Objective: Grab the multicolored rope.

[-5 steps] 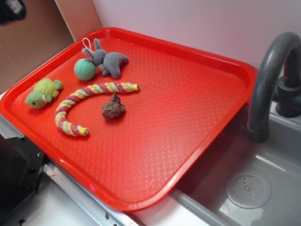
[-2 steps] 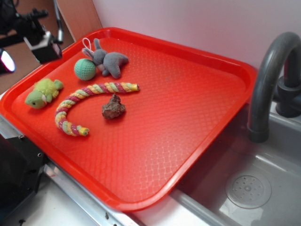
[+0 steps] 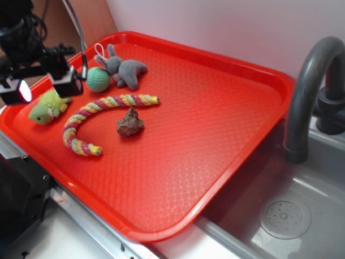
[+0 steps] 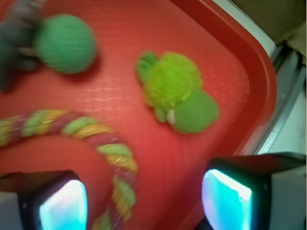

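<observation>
The gripper (image 3: 46, 86) is seen above the tray's (image 3: 226, 135) left edge, with its fingers spread wide and nothing held between them. In the wrist view the two lit finger pads (image 4: 62, 206) are seen apart at the bottom of the frame, with bare tray and part of the rope (image 4: 72, 129) between them. Just below the gripper in the exterior view, the green plush (image 3: 48, 106) is seen, partly overlapped by one finger. The rope (image 3: 91, 121) is laid on the tray to the right of the plush, curved like a hook, one end near the tray's front left, the other pointing toward the middle. A teal ball (image 3: 97, 79) and a grey plush (image 3: 126, 70) are set touching each other behind the rope. A brown lump (image 3: 129, 124) is placed inside the rope's curve, apart from it. A sink (image 3: 285, 216) with a dark faucet (image 3: 310, 91) is seen to the right of the tray.
</observation>
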Available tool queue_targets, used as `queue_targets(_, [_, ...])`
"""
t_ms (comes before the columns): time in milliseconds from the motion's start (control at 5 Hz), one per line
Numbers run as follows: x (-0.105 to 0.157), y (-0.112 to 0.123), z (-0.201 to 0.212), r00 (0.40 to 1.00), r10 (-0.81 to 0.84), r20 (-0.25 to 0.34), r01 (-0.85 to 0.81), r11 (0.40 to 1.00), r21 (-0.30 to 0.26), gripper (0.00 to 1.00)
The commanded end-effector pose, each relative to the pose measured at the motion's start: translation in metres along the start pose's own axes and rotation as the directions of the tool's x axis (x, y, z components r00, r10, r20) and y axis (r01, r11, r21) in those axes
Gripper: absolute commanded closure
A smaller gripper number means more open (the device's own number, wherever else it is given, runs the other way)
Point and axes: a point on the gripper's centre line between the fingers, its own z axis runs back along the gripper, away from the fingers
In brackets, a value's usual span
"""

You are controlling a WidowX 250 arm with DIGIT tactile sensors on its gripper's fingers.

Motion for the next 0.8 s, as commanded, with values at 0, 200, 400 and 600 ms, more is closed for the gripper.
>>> queue_targets(0, [-0.004,-0.017,-0.035,0.990,-0.132,0.048,0.131,0.991,0.021,0.00])
queue_targets(200, [-0.008,-0.027,-0.043,0.977,-0.205,0.052,0.207,0.977,-0.055,0.00])
queue_targets(400, [-0.006,-0.025,-0.051,0.978,-0.205,0.031,0.207,0.976,-0.061,0.00])
queue_targets(600, [-0.005,-0.013,-0.061,0.984,-0.180,0.015,0.180,0.983,-0.045,0.00])
